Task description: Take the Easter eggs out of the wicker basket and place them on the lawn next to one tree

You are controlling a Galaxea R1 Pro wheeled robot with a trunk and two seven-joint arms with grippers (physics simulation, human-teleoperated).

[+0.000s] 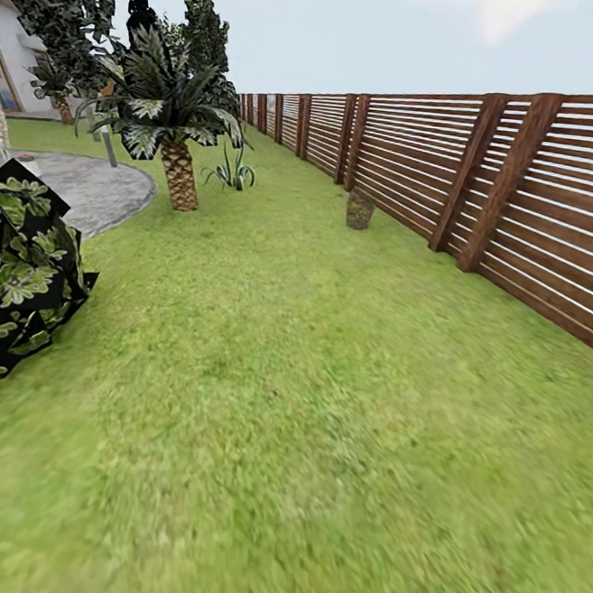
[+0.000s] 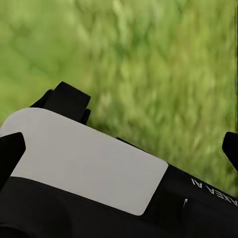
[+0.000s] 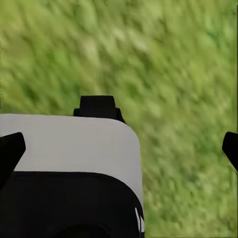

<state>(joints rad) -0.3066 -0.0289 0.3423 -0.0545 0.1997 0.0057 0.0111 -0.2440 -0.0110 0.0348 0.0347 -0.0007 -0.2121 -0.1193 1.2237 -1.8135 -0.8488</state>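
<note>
Garden: in the head view, a wide lawn (image 1: 304, 406) of mottled green grass is seen running ahead under a pale sky.
Fence: a brown slatted wooden fence (image 1: 490, 170) is set along the right side of the grass and recedes into the distance.
Paved patch: a grey paved circular patch (image 1: 94, 188) is laid at the left, beyond the near bush.
Bush: a dark, light-flecked leafy bush (image 1: 17, 279) is placed at the left edge, on the grass just before the paving.
Palm: a short palm (image 1: 169, 116) with a scaly brown trunk is stood at the edge of the paving; a small spiky plant (image 1: 233, 173) is seen just beside it.
House: a white house wall (image 1: 13, 61) is glimpsed at the far left, behind dark trees (image 1: 61, 11).
Wicker basket: a small brownish basket (image 1: 360, 209) is set on the grass far ahead, close to the fence; its contents cannot be made out at this distance.
Way ahead: open grass is seen between the camera and the basket.
Left wrist view: blurred grass is shown behind a white and black robot body part (image 2: 84, 163); dark fingertips of the left gripper (image 2: 120, 148) are seen at opposite edges, held well apart.
Right wrist view: blurred grass again, with a white and black body part (image 3: 69, 163) in front; the right gripper (image 3: 120, 148) is likewise held spread, nothing between its tips.
</note>
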